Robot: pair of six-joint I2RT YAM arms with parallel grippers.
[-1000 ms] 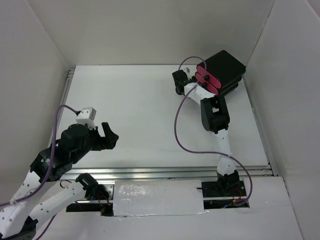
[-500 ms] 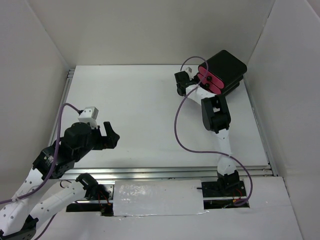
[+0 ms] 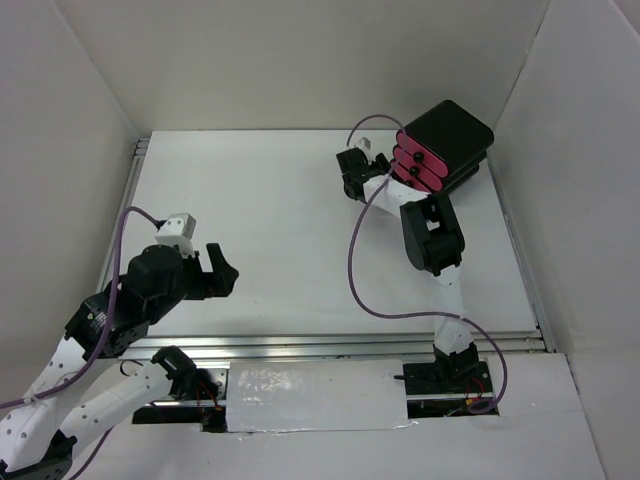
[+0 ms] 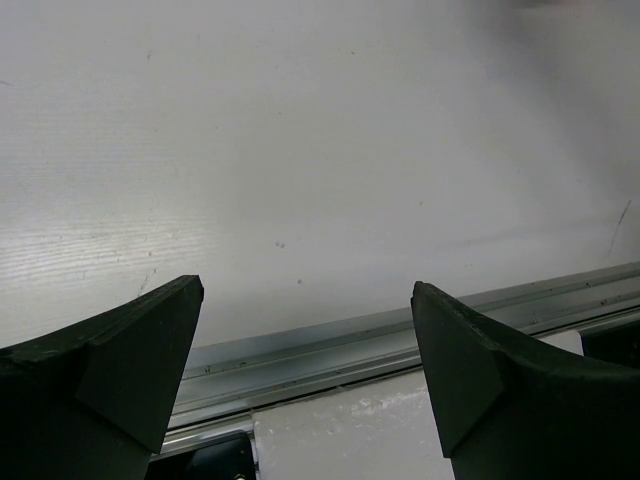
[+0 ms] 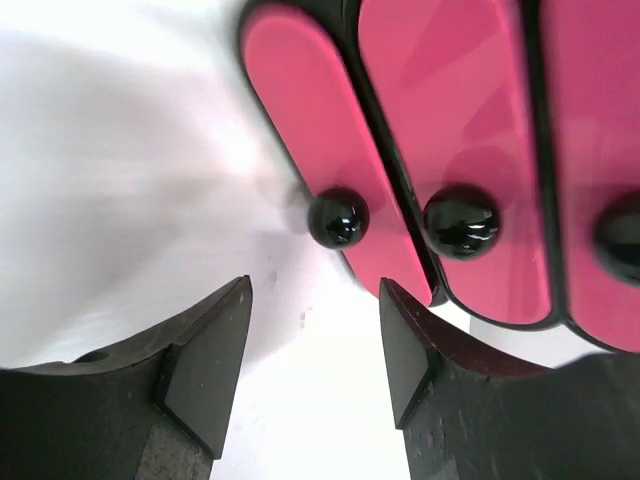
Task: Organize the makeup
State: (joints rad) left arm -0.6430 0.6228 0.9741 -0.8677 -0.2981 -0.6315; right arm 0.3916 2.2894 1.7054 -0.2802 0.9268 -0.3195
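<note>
- My right fingers (image 3: 352, 170) sit just in front of the black box (image 3: 455, 130). They are parted to a middling gap with nothing between them.
- My left fingers (image 3: 222, 270) hover over the near-left part of the counter (image 3: 260, 200), spread wide and empty.
- I can find no makeup in any view. None lies on the counter, and all three pink drawers (image 5: 470, 110) look pushed in, so if it is inside I cannot see it.
- I judge the step in hand to be at the drawers. The small black knob (image 5: 337, 217) on the leftmost front in the right wrist view is the one nearest my gap.
- That knob sits a touch toward the finger on the right of that view, so I would nudge sideways until it is centred before moving in.
- The neighbouring knob (image 5: 461, 222) is close by. I would keep the gap narrow enough to take only one.
- I would close gently and pull straight along the drawer's travel. A skewed pull would probably jam it or drag the box, which looks light and unbraced.
- If the box creeps, I would bring the left arm over to steady it, though it is well apart from the box now.
</note>
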